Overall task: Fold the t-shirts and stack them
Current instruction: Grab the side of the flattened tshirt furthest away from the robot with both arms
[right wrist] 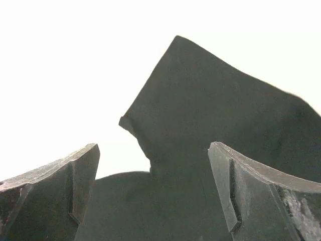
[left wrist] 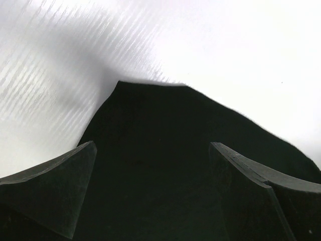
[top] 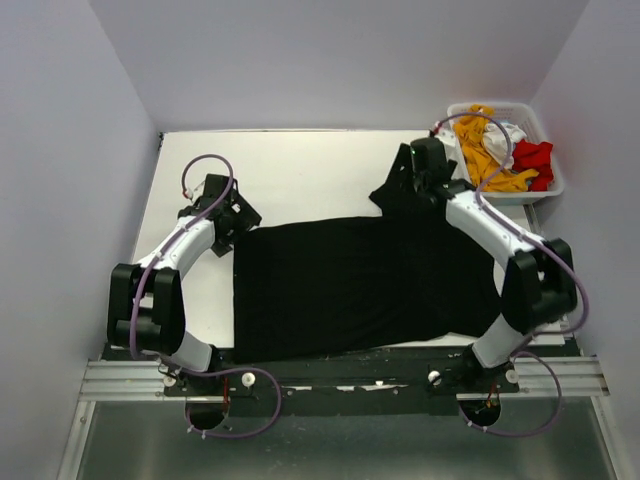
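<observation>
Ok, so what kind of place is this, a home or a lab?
Most likely a lab test cell: plain walls box in a white table, the left arm and right arm are bolted to a metal rail, and a black t-shirt lies spread out.

A black t-shirt (top: 360,285) is spread flat between the left gripper (left wrist: 150,148) and right gripper (right wrist: 153,148). An orange-yellow t-shirt (top: 482,150), white t-shirt (top: 510,132) and red t-shirt (top: 533,158) are heaped crumpled just beyond the right one.
</observation>
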